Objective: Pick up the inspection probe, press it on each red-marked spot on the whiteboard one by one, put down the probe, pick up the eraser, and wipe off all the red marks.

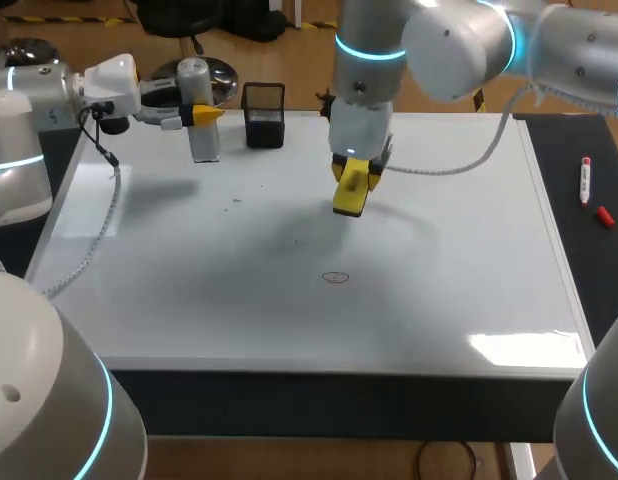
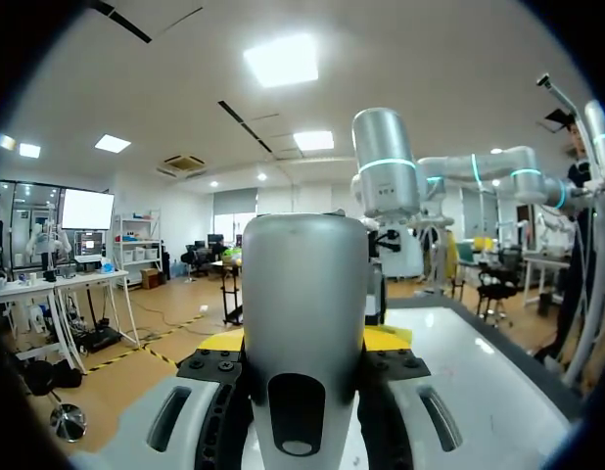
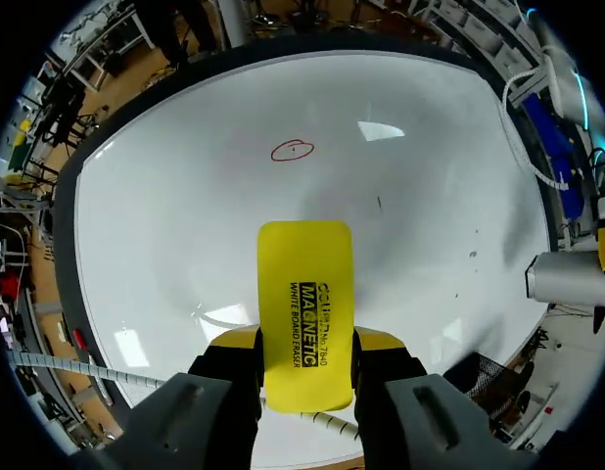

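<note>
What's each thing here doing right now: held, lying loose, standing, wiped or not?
Probe, gripped upright by the left tool.
Eraser, gripped by the right tool, over the whiteboard.
Red mark, one circle, not wiped.
Black cup, upright at the whiteboard's back edge.

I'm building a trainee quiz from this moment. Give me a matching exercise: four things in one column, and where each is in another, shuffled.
1 eraser
2 inspection probe
3 red mark
4 black box

a by the whiteboard's far edge, ungripped
b in the left gripper
c drawn mid-whiteboard
d in the right gripper

Pairs: 1-d, 2-b, 3-c, 4-a.
</note>
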{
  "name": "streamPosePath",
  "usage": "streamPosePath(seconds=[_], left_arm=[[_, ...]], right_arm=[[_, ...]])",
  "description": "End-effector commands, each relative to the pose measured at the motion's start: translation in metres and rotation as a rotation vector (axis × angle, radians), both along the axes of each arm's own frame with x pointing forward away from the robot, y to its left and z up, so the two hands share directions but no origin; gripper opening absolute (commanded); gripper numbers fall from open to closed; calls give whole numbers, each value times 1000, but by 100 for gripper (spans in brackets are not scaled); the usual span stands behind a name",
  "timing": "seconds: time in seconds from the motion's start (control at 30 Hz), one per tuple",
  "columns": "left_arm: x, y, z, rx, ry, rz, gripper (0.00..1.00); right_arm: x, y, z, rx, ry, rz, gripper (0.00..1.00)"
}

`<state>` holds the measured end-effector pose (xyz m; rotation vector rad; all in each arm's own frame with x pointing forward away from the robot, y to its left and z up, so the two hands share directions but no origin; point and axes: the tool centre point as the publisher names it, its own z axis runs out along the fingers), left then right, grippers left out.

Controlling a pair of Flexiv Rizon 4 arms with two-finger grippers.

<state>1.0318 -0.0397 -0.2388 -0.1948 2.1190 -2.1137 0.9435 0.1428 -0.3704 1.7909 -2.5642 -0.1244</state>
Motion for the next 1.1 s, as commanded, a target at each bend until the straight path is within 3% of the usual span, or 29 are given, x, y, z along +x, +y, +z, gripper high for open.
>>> streamPosePath(seconds=[0.03,0.3,1.1], left_arm=[[-1,-1,1,0,-3,4,0],[-1,-1,1,0,-3,4,0],[-1,-1,1,0,-3,4,0]], right_arm=[[0,7,-17,6,14,29,0],[1,15,-31,11,44,72,0],[9,25,-46,19,78,118,0]])
